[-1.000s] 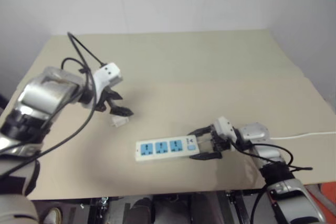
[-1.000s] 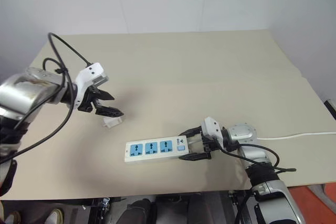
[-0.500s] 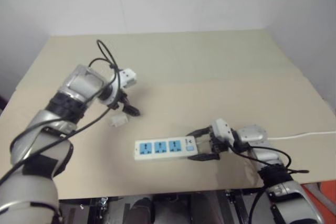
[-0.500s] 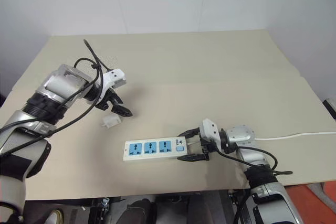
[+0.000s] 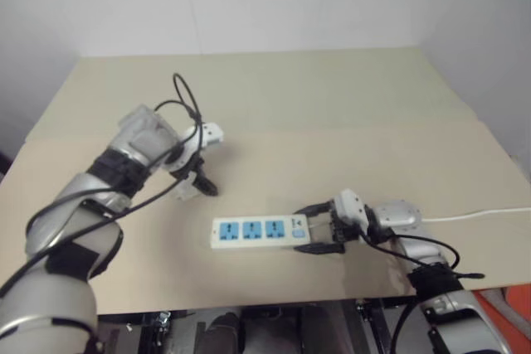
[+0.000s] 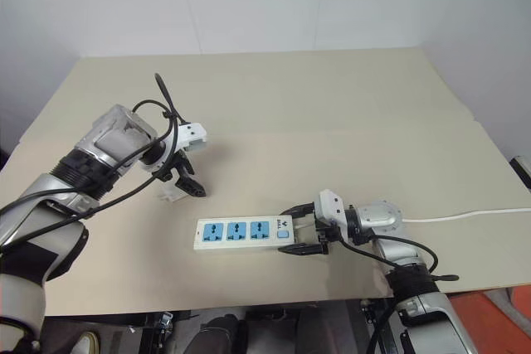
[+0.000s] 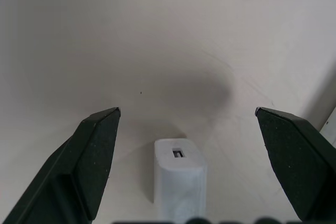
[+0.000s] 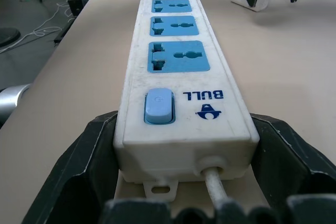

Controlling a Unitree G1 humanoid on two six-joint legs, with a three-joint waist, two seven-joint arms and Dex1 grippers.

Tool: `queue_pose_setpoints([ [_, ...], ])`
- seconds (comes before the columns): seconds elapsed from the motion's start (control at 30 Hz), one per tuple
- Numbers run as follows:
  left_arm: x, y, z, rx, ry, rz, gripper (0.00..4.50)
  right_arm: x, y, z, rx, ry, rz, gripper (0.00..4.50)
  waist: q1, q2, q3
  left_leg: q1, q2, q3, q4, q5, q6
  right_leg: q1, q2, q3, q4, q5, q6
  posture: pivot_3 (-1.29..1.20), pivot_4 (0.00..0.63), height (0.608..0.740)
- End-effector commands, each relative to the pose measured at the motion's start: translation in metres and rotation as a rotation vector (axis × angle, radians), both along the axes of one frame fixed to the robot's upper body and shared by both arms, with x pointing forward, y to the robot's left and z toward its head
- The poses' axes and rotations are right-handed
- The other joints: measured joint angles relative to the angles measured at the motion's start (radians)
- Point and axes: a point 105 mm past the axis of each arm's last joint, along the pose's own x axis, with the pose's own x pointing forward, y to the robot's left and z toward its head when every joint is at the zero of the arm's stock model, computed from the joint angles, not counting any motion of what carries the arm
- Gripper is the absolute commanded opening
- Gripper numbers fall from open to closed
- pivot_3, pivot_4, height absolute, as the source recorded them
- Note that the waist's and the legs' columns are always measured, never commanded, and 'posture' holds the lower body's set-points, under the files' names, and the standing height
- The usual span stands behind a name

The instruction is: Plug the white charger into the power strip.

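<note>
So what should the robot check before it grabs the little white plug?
1. Left tool open wide: ok, both black fingers stand far apart.
2. Small white cube-shaped charger between those fingers: ok, it sits in the middle of the gap, untouched.
3. Charger resting loose on the beige tabletop: ok, nothing leans on it.
4. Right tool steadying the long white power strip with three blue outlets: ok, its fingers hug both sides of the switch end.
5. Blue outlets free: ok, all three are unplugged.
6. Which way the charger's prongs point: cannot tell for sure.
</note>
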Motion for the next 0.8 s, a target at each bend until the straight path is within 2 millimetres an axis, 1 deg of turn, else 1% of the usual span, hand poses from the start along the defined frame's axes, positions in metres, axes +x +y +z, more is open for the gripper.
queue_pose_setpoints([
  [0.03,0.002,-0.001,0.008,0.025,-0.029,-0.031,4.5,-0.002,0.003,0.0,-0.003,-0.02,0.001,3.42,0.0,0.0,0.0,0.0,0.0,0.0,0.0,0.0,0.0,0.0,0.0,0.0,0.0,0.0,0.0,0.0,0.15,0.74],
  [0.3,0.0,0.005,0.002,0.076,-0.02,-0.039,4.5,-0.001,0.003,-0.003,-0.011,-0.02,-0.009,3.42,0.0,0.0,0.0,0.0,0.0,0.0,0.001,0.0,0.0,0.0,0.0,0.0,0.0,0.0,0.0,0.0,0.15,0.74],
  [0.33,0.0,0.005,0.002,0.08,-0.018,-0.04,4.13,-0.001,0.003,-0.004,-0.011,-0.02,-0.01,3.42,0.0,0.0,0.0,0.0,0.0,0.0,0.001,0.0,0.0,0.0,0.0,0.0,0.0,0.0,0.0,0.0,0.15,0.74],
  [0.37,-0.001,0.005,0.002,0.082,-0.014,-0.049,3.95,-0.001,0.003,-0.004,-0.012,-0.02,-0.011,3.42,0.0,0.0,0.0,0.0,0.0,0.0,0.001,0.0,0.0,0.0,0.0,0.0,0.0,0.0,0.0,0.0,0.15,0.74],
  [0.5,0.0,0.009,-0.002,0.107,-0.015,-0.042,2.77,-0.001,0.003,-0.004,-0.011,-0.022,-0.015,3.42,0.0,0.0,0.0,0.0,0.0,0.0,0.002,0.0,0.001,0.0,0.0,0.0,0.0,0.0,0.0,0.0,0.15,0.74],
  [0.67,0.001,0.01,-0.002,0.118,-0.025,-0.041,1.15,0.001,0.004,-0.004,-0.008,-0.025,-0.025,3.42,-0.001,0.0,0.0,0.001,0.0,0.0,0.002,-0.001,0.001,0.0,0.0,0.0,0.0,0.0,0.0,0.0,0.15,0.74],
  [0.7,0.002,0.009,-0.001,0.11,-0.03,-0.04,1.0,0.001,0.004,-0.004,-0.008,-0.025,-0.026,3.42,-0.001,0.0,0.0,0.001,0.0,0.0,0.002,-0.002,0.004,0.0,0.0,0.0,0.0,0.0,0.0,0.0,0.15,0.74],
  [0.8,0.003,0.001,0.006,0.078,-0.052,-0.055,1.01,0.0,0.004,-0.004,-0.011,-0.025,-0.025,3.42,-0.001,0.0,0.0,0.001,0.0,0.0,0.002,-0.002,0.004,0.0,0.0,0.0,0.0,0.0,0.0,0.0,0.15,0.74],
])
